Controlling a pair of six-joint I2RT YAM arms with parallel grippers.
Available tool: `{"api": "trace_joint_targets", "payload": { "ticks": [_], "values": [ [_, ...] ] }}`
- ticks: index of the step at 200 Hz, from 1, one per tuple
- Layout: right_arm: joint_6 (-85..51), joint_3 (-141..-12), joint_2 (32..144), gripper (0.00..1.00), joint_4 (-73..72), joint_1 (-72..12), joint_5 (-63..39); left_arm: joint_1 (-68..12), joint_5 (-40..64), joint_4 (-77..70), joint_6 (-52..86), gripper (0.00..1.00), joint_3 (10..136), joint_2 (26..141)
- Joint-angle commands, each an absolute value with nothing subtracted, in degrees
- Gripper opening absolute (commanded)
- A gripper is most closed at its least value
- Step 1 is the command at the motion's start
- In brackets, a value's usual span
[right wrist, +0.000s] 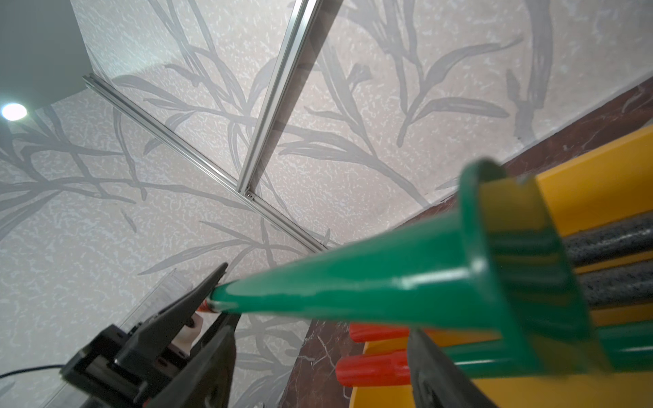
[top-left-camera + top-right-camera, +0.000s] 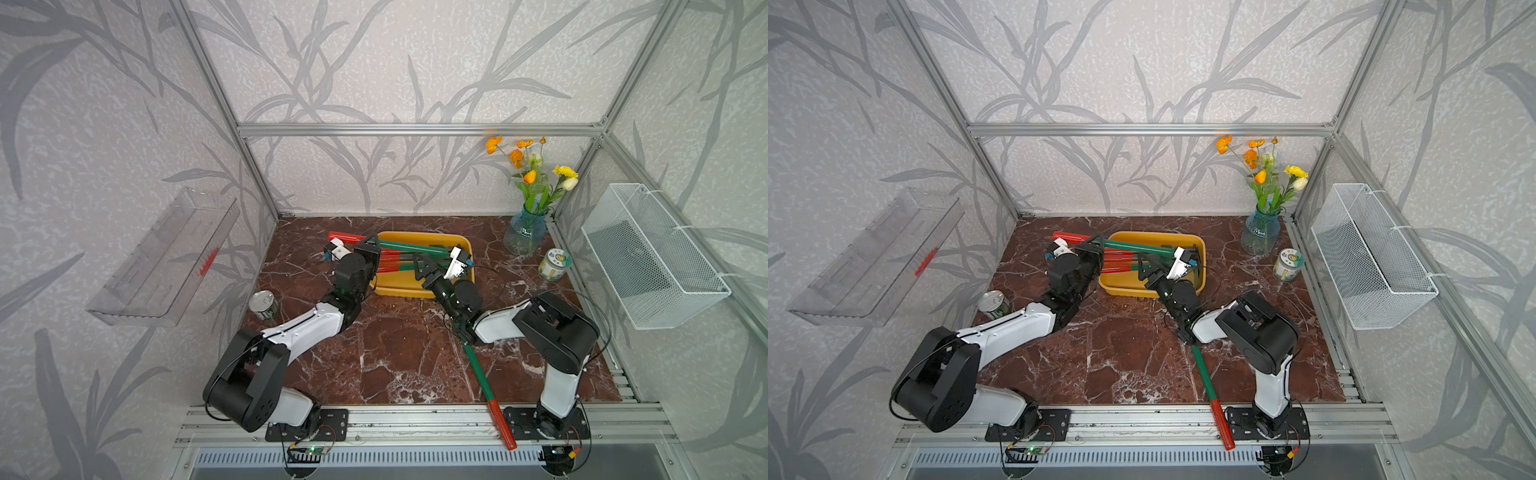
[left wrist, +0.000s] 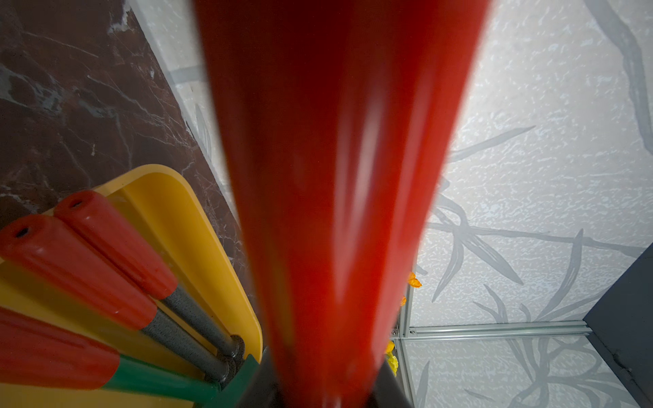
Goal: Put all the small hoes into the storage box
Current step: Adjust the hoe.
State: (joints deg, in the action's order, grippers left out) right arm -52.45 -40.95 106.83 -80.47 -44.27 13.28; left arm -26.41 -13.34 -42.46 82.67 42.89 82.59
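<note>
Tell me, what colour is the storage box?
Yellow. The storage box shows best in a top view.

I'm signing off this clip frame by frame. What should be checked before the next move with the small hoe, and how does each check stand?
1. Grip of the left hand on the small hoe, at its red handle: ok, shut on it.
2. Release by the right hand: ok, its jaws stand apart.
3. Hoe wholly inside the storage box: not ok, the red handle sticks out past the box's rim.
4. Hoe's head settled on the box floor: cannot tell, the right hand hides it.
5. Room beside the other tools in the box: cannot tell.
</note>
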Motion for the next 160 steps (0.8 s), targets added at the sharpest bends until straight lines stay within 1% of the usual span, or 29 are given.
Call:
{"api": "trace_joint_targets", "payload": {
  "ticks": [1, 20, 34, 46, 58, 69, 80, 91, 99, 108, 116, 128, 135, 160],
  "values": [
    [-50.5, -38.8, 103.2, 0.75, -80.5, -45.9, 15.5, -26.5, -15.2, -51.2, 81.9, 0.0, 48.1, 82.7],
    [-49.4, -36.2, 100.2, 0.74, -80.4, -46.9, 15.5, -26.4, -15.8, -49.8, 79.3, 0.0, 49.9, 83.1],
    [-48.9, -33.7, 98.1, 0.7, -79.9, -47.9, 14.8, -25.9, -14.8, -49.8, 77.7, 0.0, 50.9, 83.7],
    [-48.4, -30.9, 93.1, 0.67, -77.0, -48.7, 13.8, -24.9, -12.5, -50.1, 76.2, 0.0, 51.5, 84.0],
    [-46.7, -28.6, 86.3, 0.63, -68.9, -49.0, 13.7, -23.9, -10.5, -50.4, 74.3, 0.0, 51.3, 83.8],
    [-43.5, -29.3, 78.3, 0.6, -56.1, -49.0, 12.9, -23.0, -8.1, -51.3, 71.6, 0.0, 51.1, 83.5],
    [-37.3, -34.6, 70.5, 0.6, -36.4, -48.9, 10.7, -22.3, -6.3, -52.0, 69.8, 0.0, 50.4, 83.0],
    [-25.9, -44.4, 66.4, 0.59, -15.5, -48.1, 6.5, -21.2, -2.1, -53.2, 68.0, 0.0, 50.3, 83.1],
    [-20.2, -50.7, 65.3, 0.58, -4.4, -47.2, 4.9, -20.9, 0.0, -53.9, 67.2, 0.0, 50.0, 83.2],
    [-13.0, -57.3, 65.6, 0.57, 5.1, -44.8, -1.9, -20.5, 2.9, -55.2, 66.3, 0.0, 49.8, 83.5],
    [-7.9, -63.9, 66.9, 0.57, 14.2, -43.0, -4.6, -20.4, 5.5, -56.9, 65.8, 0.0, 49.6, 83.9],
    [0.4, -72.5, 70.0, 0.57, 25.1, -41.6, -8.8, -20.1, 9.1, -59.2, 65.3, 0.0, 49.3, 84.7],
    [4.2, -76.7, 71.9, 0.57, 29.5, -41.4, -9.0, -20.0, 10.7, -60.5, 65.8, 0.0, 49.0, 85.0],
    [13.1, -85.2, 78.2, 0.57, 37.0, -39.4, -13.4, -19.5, 16.7, -64.6, 67.3, 0.0, 49.0, 85.9]
  ]
}}
